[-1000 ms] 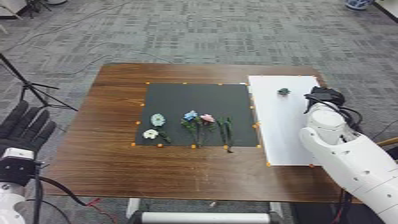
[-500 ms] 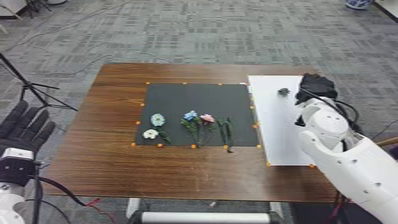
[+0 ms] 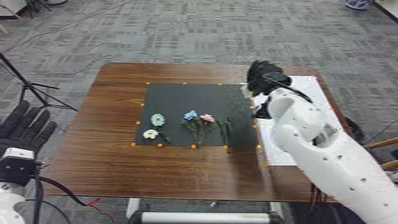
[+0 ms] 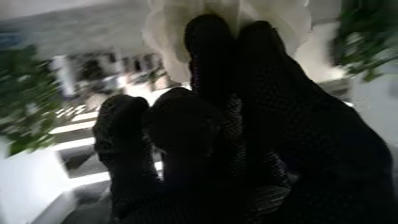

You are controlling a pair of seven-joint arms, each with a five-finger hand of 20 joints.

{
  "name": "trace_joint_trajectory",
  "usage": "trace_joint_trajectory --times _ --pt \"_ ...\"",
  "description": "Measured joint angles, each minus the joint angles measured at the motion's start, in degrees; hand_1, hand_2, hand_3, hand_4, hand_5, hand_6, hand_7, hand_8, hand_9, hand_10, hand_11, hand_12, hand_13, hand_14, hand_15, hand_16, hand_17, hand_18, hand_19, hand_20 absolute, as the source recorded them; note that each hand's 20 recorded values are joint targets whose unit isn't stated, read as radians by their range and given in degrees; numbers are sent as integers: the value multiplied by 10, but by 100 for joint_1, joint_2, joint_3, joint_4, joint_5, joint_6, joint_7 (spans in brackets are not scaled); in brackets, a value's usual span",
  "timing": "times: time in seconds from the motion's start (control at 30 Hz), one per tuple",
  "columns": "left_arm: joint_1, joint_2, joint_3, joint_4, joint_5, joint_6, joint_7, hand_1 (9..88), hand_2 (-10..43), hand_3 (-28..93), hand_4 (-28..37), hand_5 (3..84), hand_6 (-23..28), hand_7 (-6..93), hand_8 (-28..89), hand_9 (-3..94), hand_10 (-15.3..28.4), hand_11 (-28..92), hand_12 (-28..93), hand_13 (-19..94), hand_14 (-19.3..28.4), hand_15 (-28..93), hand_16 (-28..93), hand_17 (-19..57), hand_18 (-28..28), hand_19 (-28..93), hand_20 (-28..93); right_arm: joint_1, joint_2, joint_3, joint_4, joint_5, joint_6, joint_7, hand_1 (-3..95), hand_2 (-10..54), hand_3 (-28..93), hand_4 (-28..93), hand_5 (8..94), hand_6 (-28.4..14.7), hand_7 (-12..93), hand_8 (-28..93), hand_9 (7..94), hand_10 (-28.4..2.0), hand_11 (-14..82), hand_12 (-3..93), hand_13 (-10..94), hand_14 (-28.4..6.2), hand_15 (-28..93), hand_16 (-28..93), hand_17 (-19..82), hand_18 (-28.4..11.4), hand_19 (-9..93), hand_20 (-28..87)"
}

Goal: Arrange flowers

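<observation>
Now we see the right hand (image 3: 269, 80) pinching a pale flower (image 4: 167, 31). We judge: slack hold, it slips; hard squeeze, it crushes.

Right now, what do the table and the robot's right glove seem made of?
The table looks like wood, or a wood-look top, with a slight shine: it's brown with darker streaks. The right hand's glove looks like dull knit fabric: tiny mesh bumps show.
</observation>
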Motion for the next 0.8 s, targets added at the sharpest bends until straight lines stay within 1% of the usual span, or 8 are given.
trace_joint_trajectory --times 0.1,0.2,0.33,0.53,0.63,0.7,0.8 --pt "-24 -1 10 0 18 0 -26 217 199 667 -283 353 74 96 -70 305 132 133 124 213 130 257 -35 -43 104 224 112 41 -255 -87 75 61 -375 -66 607 -95 699 -257 776 -9 328 180 872 -87 186 485 792 -66 692 343 440 -248 931 360" --pt "-33 -10 13 0 34 0 -53 219 199 665 -283 353 74 96 -70 305 132 132 124 213 131 256 -36 -43 104 224 112 41 -412 -249 162 74 -379 -156 609 -95 700 -261 775 -8 333 172 871 -87 186 481 789 -66 692 343 439 -247 930 359" --pt "-48 -21 15 0 59 0 -85 226 186 673 -283 352 74 97 -69 306 132 133 125 213 131 256 -35 -44 104 225 113 52 -481 -574 277 17 -345 -234 614 -95 698 -272 773 -13 328 162 867 -86 171 465 784 -67 687 342 431 -249 922 357" --pt "-91 -25 40 1 72 1 -99 231 178 675 -283 352 74 97 -70 306 132 134 125 214 130 258 -34 -43 104 226 114 58 -615 -765 503 -301 -426 -331 614 -95 694 -279 752 -16 312 135 848 -88 155 452 765 -72 689 344 420 -247 913 357" --pt "-91 -24 41 1 72 1 -99 249 163 674 -283 352 74 98 -69 306 132 135 125 214 130 259 -34 -43 104 226 114 -8 -704 -658 508 -378 -555 -382 623 -95 689 -281 731 -19 309 109 828 -89 146 441 747 -66 671 392 405 -246 898 362" --pt "-91 -24 41 1 73 1 -99 281 130 676 -282 346 74 102 -69 296 128 134 127 214 128 261 -34 -44 104 229 115 0 -707 -709 509 -365 -533 -374 625 -95 691 -282 725 -20 307 101 811 -90 137 431 731 -62 663 407 393 -243 884 361" --pt "-91 -24 41 1 115 28 -118 300 113 679 -282 341 74 106 -70 291 128 135 129 214 126 264 -34 -44 105 232 115 51 -672 -847 491 -185 -489 -371 623 -95 696 -282 709 -22 301 89 776 -101 115 406 705 -59 659 426 380 -243 874 364"
